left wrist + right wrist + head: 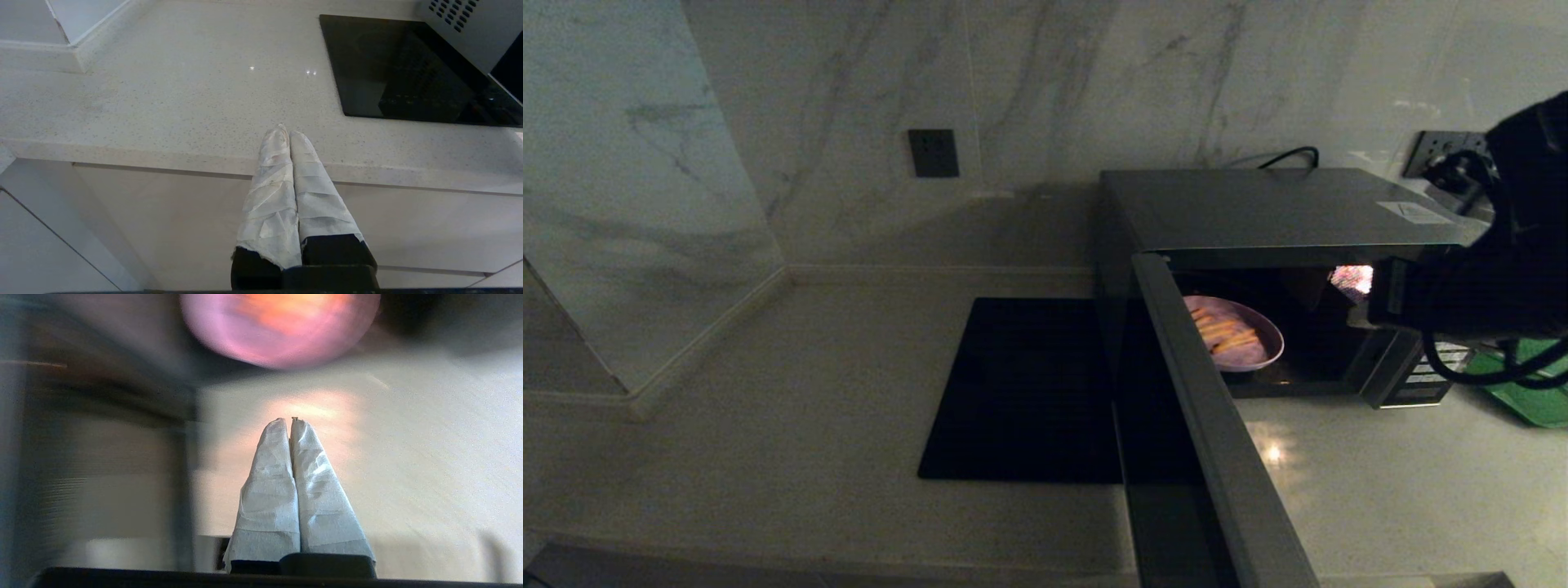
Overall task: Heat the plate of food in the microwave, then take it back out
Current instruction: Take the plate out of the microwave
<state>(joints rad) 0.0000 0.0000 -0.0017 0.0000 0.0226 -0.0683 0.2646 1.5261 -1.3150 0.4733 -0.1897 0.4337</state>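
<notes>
Sitting inside open microwave (pixel 1282 214): plate of food (pixel 1235 333) | sticks lying parallel | right hand (pixel 291 421) together, empty

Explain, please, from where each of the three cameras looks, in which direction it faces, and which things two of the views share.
Head view: from the robot's head, down at the counter, the microwave with its door open and the plate of food inside; the dark right arm shows at the right edge.
Left wrist view: behind the left gripper, fingers together, at the counter's front edge.
Right wrist view: behind the right gripper, fingers together, facing the plate.
Shared: head and right wrist see the plate; head and left wrist see the black mat.
</notes>
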